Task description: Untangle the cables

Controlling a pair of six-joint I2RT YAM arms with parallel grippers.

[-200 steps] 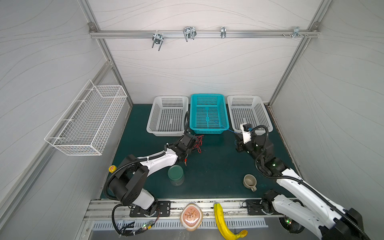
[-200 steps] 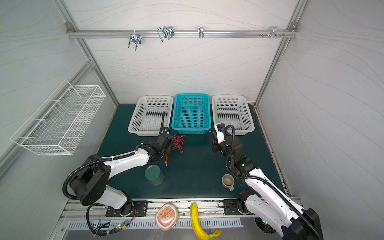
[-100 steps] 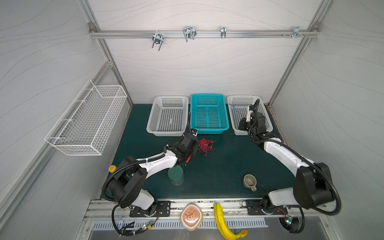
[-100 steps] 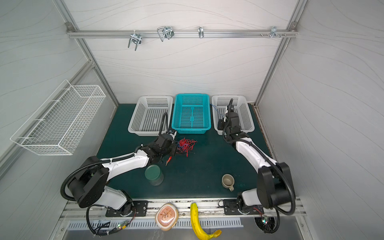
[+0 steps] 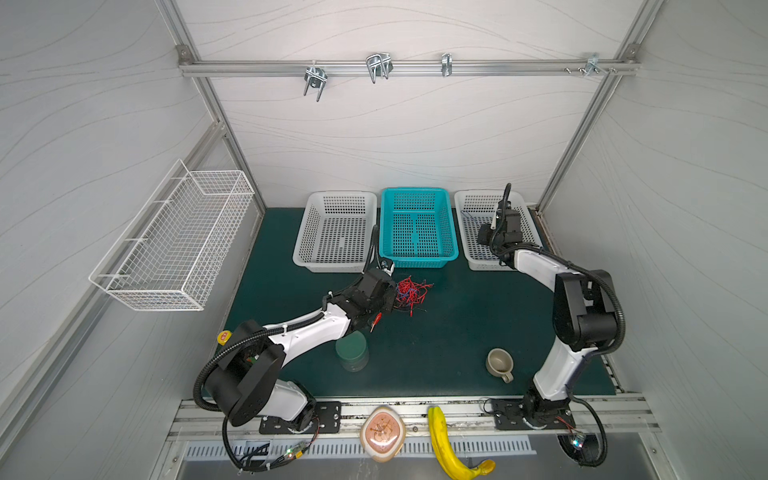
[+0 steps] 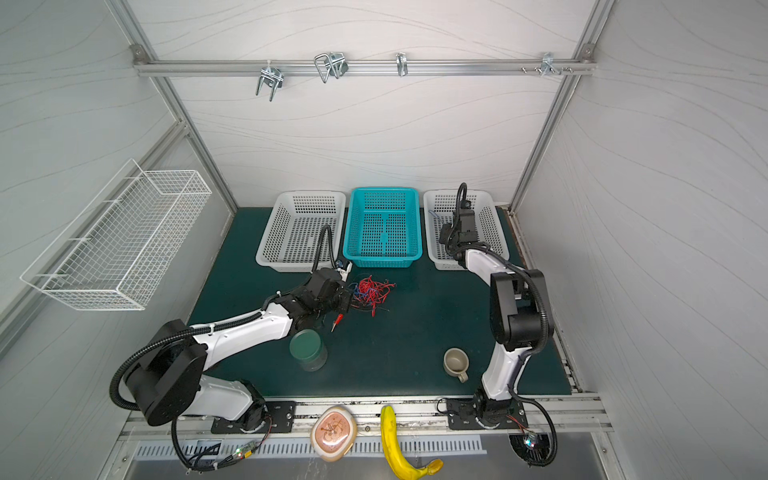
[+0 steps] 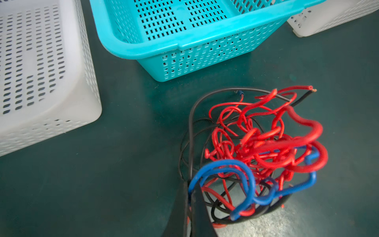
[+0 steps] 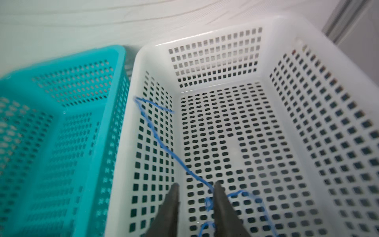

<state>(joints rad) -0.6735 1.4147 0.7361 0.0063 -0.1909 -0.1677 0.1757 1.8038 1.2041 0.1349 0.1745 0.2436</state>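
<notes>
Swinging away from the middle of the bench (image 5: 457, 332), where it worked a second ago, the right hand (image 8: 196, 184) now hangs over the white basket (image 8: 287, 26) just right of the teal basket (image 5: 415, 262). Its fingers have newly parted around a thin blue cable (image 8: 155, 133). That freed cable lies inside the white basket, climbing the wall nearest the teal basket and curling against one finger. Whether it has dropped clear of that finger cannot be told.

Just in front of the teal basket, the remaining cables (image 7: 262, 147) sit on the bench in a red, blue and black knot. The left hand (image 7: 190, 184) is pinched shut on strands at the knot's edge.

The step in hand looks like the drop-off of one separated cable, with most of the untangling left to do. To finish it cleanly, the right hand would likely do best to rise straight up with its fingers wide, so the blue curl slips off rather than riding back out. The left hand's pinch is worth keeping, as it anchors the knot for the next pull. A loose red tip on the knot's side toward the teal basket seems a fair next target.
</notes>
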